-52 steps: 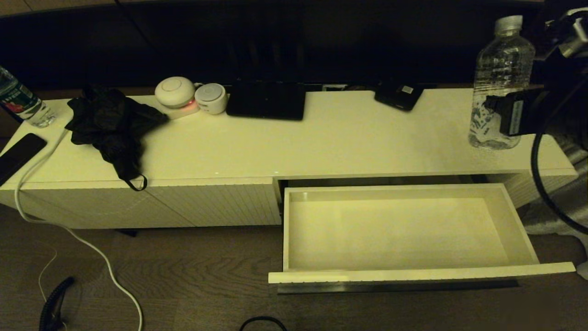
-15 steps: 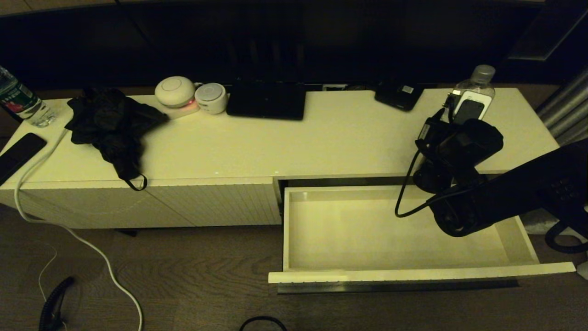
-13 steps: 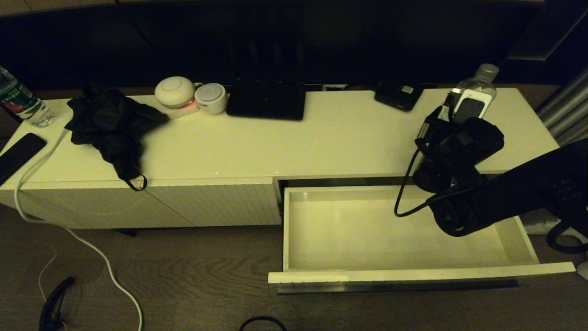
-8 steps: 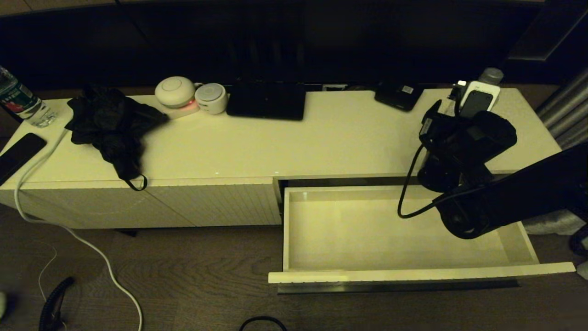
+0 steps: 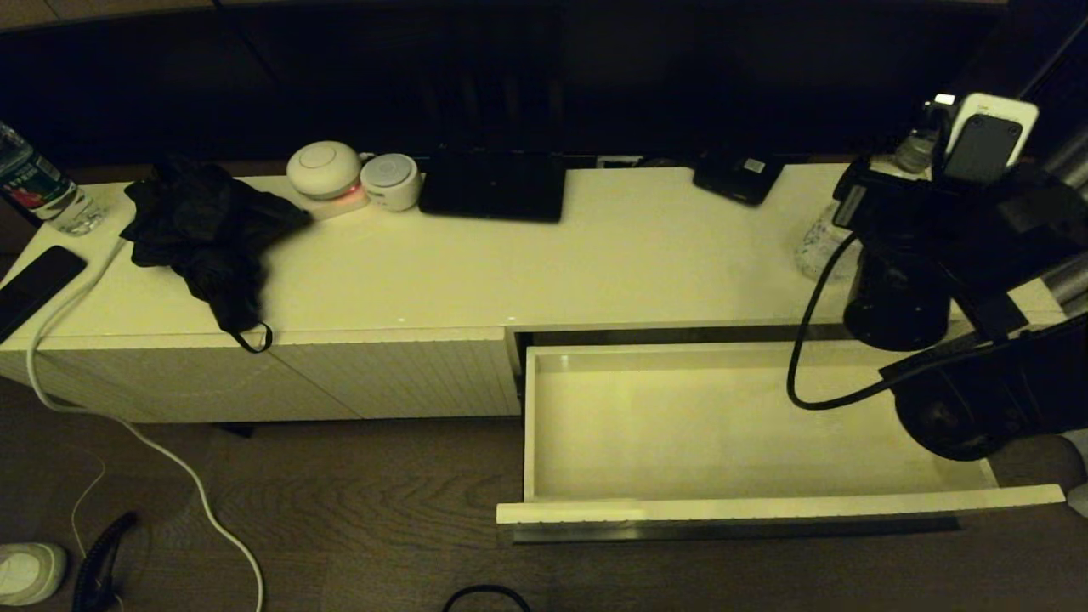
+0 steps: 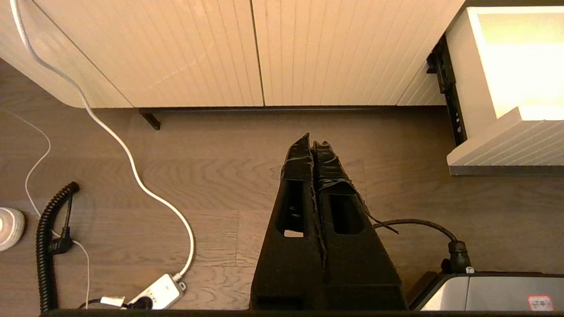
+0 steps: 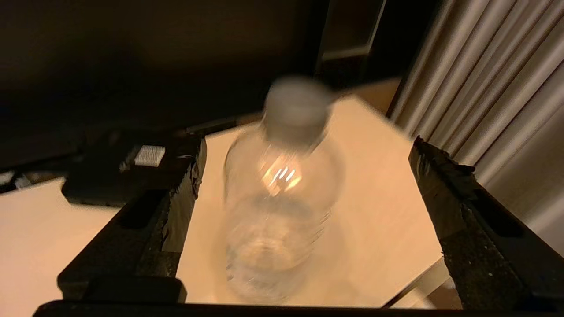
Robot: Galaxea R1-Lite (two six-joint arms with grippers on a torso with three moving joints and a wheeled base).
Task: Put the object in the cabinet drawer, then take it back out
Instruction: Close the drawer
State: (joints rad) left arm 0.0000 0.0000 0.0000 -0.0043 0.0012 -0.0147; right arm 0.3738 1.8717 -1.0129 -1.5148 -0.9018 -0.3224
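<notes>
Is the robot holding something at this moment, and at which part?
Nothing. The right end effector is open around the water bottle without touching it; the left end effector is shut and empty.

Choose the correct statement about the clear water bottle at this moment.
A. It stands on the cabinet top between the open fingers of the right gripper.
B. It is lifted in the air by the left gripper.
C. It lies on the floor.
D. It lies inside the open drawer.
A: the clear water bottle stands upright on the cabinet top, the right gripper open around it; the drawer holds nothing.
</notes>
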